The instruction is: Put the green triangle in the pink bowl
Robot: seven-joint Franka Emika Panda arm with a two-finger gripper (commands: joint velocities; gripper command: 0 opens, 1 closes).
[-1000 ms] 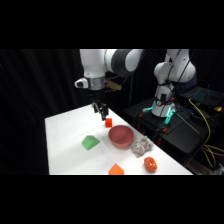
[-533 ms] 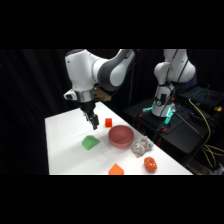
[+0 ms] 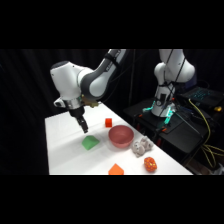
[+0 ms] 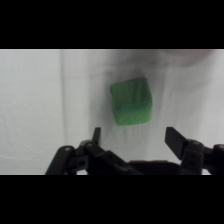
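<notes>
The green triangle (image 3: pixel 90 143) lies flat on the white table (image 3: pixel 65 155), left of the pink bowl (image 3: pixel 121 136). My gripper (image 3: pixel 83 128) hangs just above and behind the triangle, not touching it. In the wrist view the green triangle (image 4: pixel 131 101) sits ahead of the gripper (image 4: pixel 134 137), whose two fingers stand wide apart and open with nothing between them. The bowl holds nothing that I can see.
A small red cube (image 3: pixel 108 122) sits behind the bowl. A grey-white lumpy object (image 3: pixel 142 146) and an orange-red round thing (image 3: pixel 149 163) lie right of the bowl. An orange block (image 3: pixel 116 170) rests near the table's front edge. The base of my arm (image 3: pixel 167 85) stands at the back right.
The arm has swung left and come down from above the bowl's side to just over the green triangle. The objects on the table have stayed put.
</notes>
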